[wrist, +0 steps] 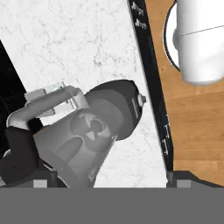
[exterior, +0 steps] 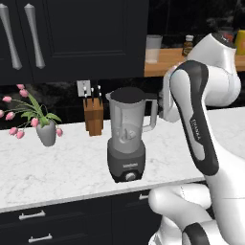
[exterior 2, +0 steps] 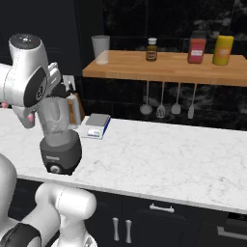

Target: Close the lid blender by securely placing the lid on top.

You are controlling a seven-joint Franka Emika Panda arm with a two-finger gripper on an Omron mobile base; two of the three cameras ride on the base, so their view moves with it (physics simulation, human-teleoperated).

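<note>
Gripper hidden behind the arm in the left base view, grip impossible to tell, one blender [exterior: 126, 143] on the marble counter [exterior: 48, 167], one black lid [exterior: 127, 94] on its jar, one knife block [exterior: 93, 115], one flower vase [exterior: 46, 133], right base view, one blender [exterior 2: 59, 140], four hanging utensils [exterior 2: 168, 103], hand view, one lidded jar [wrist: 83, 144] seen from above.

Translucent grey plastic for the blender [exterior: 126, 139] jar, over a matt dark grey base (knob paler, faintly shiny). Smooth white marble with thin grey veining across the counter [exterior: 57, 162]. Warm, matt wood grain on the shelf [exterior 2: 169, 67] and the knife block [exterior: 93, 116].
</note>
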